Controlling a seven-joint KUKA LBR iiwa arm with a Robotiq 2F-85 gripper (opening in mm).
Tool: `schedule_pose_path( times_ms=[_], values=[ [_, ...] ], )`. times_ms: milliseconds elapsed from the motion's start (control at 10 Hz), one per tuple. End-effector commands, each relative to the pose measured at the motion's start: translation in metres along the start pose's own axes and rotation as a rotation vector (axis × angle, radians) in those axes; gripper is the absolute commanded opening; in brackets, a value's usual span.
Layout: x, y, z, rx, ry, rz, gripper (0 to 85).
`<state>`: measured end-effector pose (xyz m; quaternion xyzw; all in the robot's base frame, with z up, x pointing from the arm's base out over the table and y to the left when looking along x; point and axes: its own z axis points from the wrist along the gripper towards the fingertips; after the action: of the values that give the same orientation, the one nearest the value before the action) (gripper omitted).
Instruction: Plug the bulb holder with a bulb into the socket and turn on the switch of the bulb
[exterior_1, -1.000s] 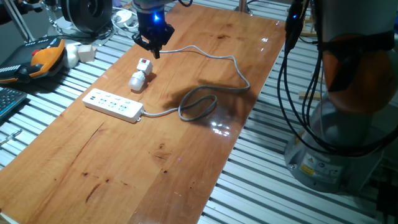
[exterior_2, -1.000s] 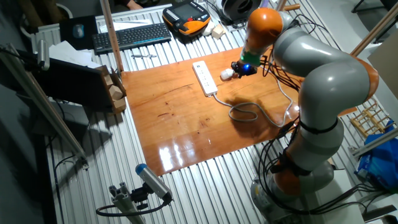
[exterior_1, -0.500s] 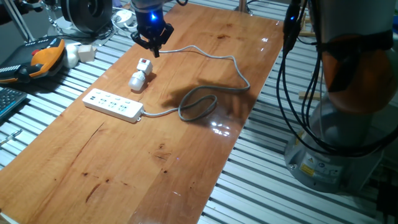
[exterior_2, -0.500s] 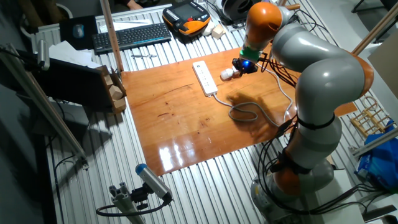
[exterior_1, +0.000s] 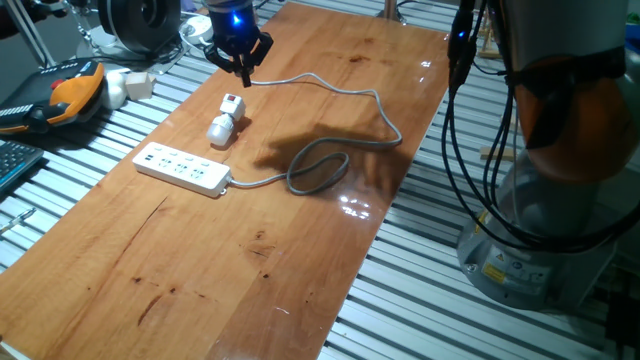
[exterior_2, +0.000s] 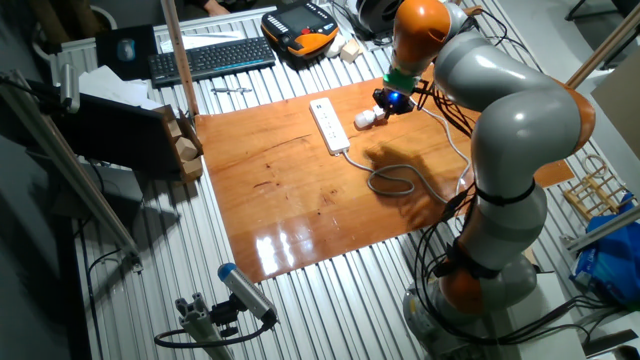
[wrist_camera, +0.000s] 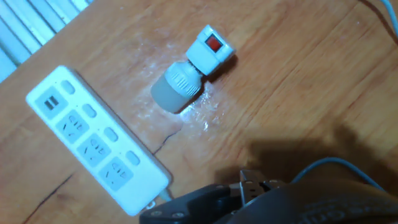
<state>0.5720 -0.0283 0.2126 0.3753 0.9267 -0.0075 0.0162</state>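
The bulb holder (exterior_1: 226, 118) is seen lying on the desk (exterior_1: 300, 240), apart from the empty, shut claw (exterior_1: 243, 73), its long axis angled toward the socket (exterior_1: 183, 168).

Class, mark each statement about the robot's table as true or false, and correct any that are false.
1. The bulb holder is plugged into the socket. False: it lies on the table, apart from it.
2. The gripper holds nothing. True.
3. The bulb holder has a red mark. True.
4. The grey cable runs straight. False: it curls into a loop.
5. The gripper hovers right above the socket. False: it is beyond the bulb holder, near the table's far end.
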Motion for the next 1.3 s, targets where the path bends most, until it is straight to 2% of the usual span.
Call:
schedule_pose_path(
  times_ms=[0, 300, 500, 700, 900, 1000, 1100, 1200],
  values=[
    [-0.001, 0.001, 0.0, -0.003, -0.003, 0.004, 0.0],
    [-0.004, 0.002, -0.002, 0.004, 0.006, -0.002, 0.0],
    [-0.006, 0.006, -0.002, 0.032, -0.022, 0.002, 0.0],
    [-0.009, 0.01, -0.001, 0.021, 0.004, 0.016, 0.0],
    [-0.009, 0.011, 0.001, 0.018, 0.001, 0.01, 0.0],
    [-0.009, 0.011, 0.001, -0.001, 0.03, 0.015, 0.0],
    [-0.009, 0.011, 0.001, -0.005, 0.072, 0.038, 0.0],
    [-0.009, 0.011, 0.001, 0.001, 0.075, 0.056, 0.0]
  ],
)
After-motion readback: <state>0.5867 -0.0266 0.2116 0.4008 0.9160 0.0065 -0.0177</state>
